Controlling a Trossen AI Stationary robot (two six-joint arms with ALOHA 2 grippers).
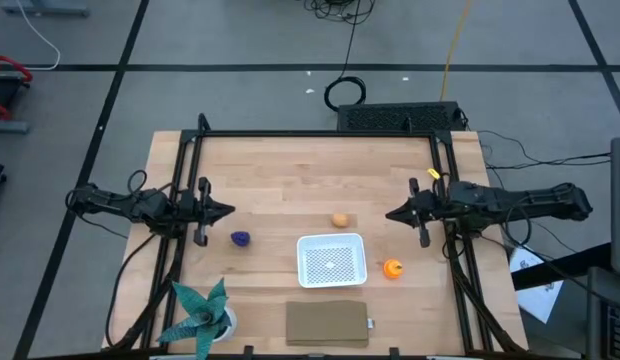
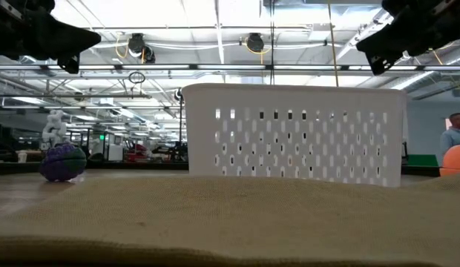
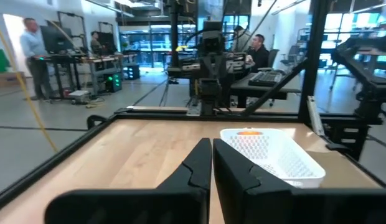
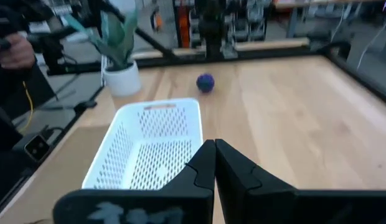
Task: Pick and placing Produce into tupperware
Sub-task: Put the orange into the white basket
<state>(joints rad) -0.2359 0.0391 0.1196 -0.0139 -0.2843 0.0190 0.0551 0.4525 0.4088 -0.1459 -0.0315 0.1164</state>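
Observation:
The white mesh-bottomed tupperware (image 1: 331, 259) sits near the table's middle, with nothing in it; it also shows in the low view (image 2: 293, 133). The tan-yellow piece (image 1: 339, 220) lies just beyond it, the bright orange piece (image 1: 392, 268) to its right, the dark purple piece (image 1: 240, 238) to its left. My left gripper (image 1: 228, 210) hovers shut at the table's left side, above and beyond the purple piece. My right gripper (image 1: 390, 214) hovers shut at the right side, pointing toward the table's middle. Both touch nothing.
A flat tan-brown slab (image 1: 328, 323) lies at the near edge in front of the tupperware. A teal spiky plant in a white pot (image 1: 203, 314) stands at the near left corner. Bare wood lies across the table's far half. People show in the room behind.

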